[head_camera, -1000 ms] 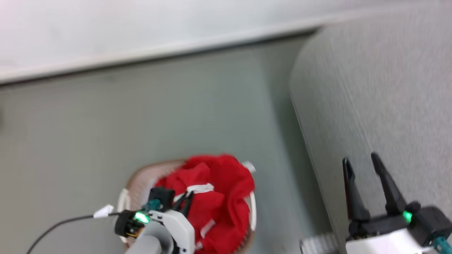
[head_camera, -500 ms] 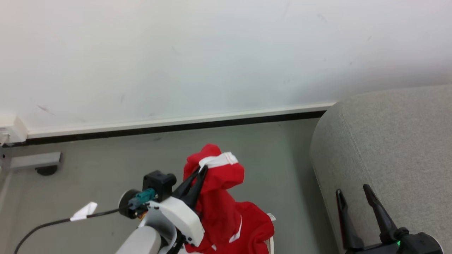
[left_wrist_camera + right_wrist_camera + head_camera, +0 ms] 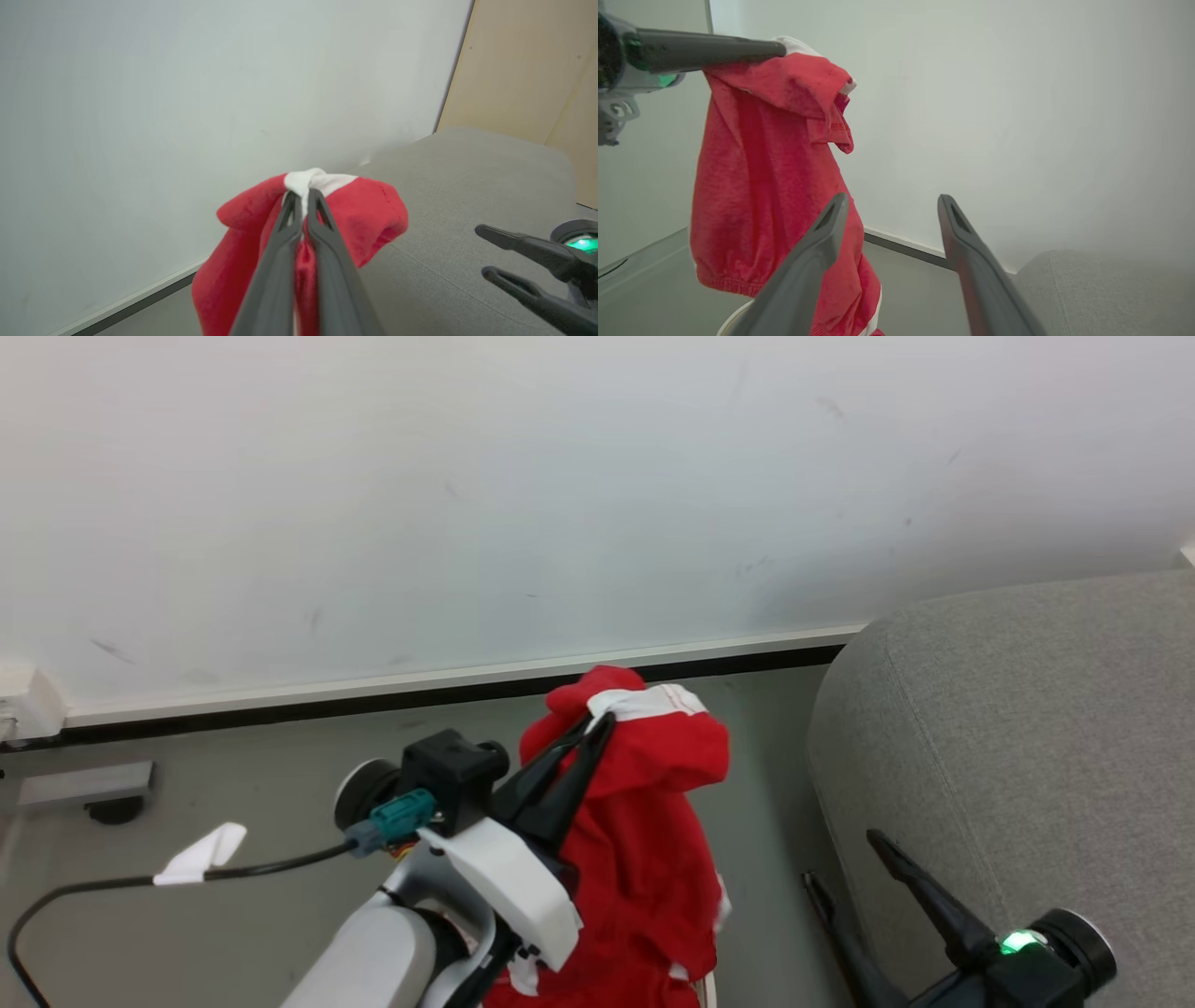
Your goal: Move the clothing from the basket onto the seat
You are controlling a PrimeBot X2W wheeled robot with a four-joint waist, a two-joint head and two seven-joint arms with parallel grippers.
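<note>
Head view: left fingers aloft (clothing)

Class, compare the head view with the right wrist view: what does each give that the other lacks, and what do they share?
Head view adds the left arm's pale forearm, a white tag on a black cable, and a grey box at far left. Right wrist view adds the gathered lower hem of the clothing. Both share the left gripper shut on the hanging red clothing, the right gripper open and empty, the grey seat and the white wall.
</note>
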